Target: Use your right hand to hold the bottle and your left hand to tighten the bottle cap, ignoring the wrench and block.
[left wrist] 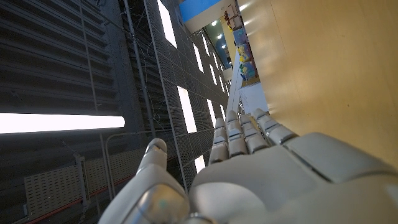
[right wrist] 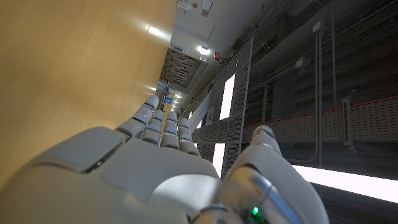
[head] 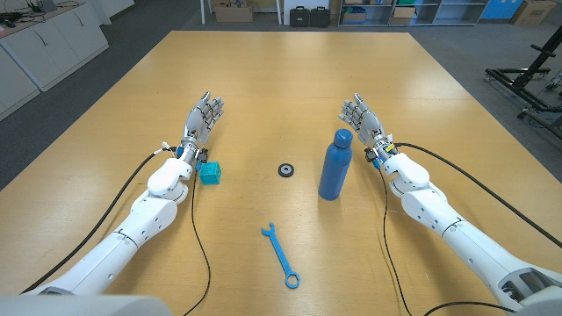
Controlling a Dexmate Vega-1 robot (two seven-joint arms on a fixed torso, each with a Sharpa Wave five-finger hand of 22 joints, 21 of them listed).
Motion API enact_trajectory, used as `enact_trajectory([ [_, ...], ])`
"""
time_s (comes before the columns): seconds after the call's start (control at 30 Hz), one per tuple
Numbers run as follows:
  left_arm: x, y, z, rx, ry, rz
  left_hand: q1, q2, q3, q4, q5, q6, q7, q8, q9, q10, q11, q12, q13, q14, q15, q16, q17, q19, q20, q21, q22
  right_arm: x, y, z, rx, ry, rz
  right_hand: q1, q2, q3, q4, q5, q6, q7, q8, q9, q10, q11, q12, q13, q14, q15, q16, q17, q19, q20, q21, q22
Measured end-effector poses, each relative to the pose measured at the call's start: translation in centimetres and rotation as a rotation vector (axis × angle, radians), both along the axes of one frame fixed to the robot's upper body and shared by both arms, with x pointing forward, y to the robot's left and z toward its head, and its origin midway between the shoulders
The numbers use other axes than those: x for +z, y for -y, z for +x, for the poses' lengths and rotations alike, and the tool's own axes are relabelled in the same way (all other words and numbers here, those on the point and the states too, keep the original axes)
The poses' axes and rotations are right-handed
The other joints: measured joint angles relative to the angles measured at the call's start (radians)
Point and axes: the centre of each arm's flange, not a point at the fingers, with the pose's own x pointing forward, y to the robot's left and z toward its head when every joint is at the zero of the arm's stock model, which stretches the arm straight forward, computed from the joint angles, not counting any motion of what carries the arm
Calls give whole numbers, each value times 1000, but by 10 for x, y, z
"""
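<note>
On the table the bottle [head: 335,165] stands upright just beside our right hand [head: 360,117]; both it and our left hand [head: 203,117] hold nothing, fingers apart. Nothing is done yet: gripping and tightening remain.

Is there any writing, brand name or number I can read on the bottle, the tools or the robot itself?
None can be read.
Blue bottle: plain, no label showing.
Blue wrench: any marking is too small to tell.
Teal block: no lettering visible.
Black cap: too small to tell.
Left hand and right hand: no readable marks.
Boxes behind the table: too blurred to read.
</note>
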Motion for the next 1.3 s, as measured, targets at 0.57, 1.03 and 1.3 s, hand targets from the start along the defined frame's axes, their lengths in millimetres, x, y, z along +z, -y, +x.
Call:
enact_trajectory([
  [0.57,-5,-2,-4,-34,17,8,0,0,0,0,0,0,0,0,0,0,0,0,0,0,0,0,0,0,0,0,0,-14,3,-30,-18,32,2,16,3,8,-9,0,21,0,7,0,23,-5,8,-1,19,-5,9,0,19,-5,0,0],
  [1.03,-7,-1,-12,-41,35,-2,0,0,0,0,0,0,0,0,0,4,4,0,0,2,-2,0,-2,0,0,0,0,-21,5,-49,-14,13,-26,16,3,4,-12,0,30,2,7,0,22,-5,8,-1,19,-5,9,0,22,-3,0,0],
  [1.3,-8,-2,-17,-34,38,-12,4,4,0,0,0,12,-2,0,0,20,5,4,0,14,-3,0,-3,10,0,0,0,-24,5,-56,-11,11,-30,19,5,4,-12,0,30,2,10,0,22,-5,8,-1,19,-5,9,0,25,0,0,0],
])
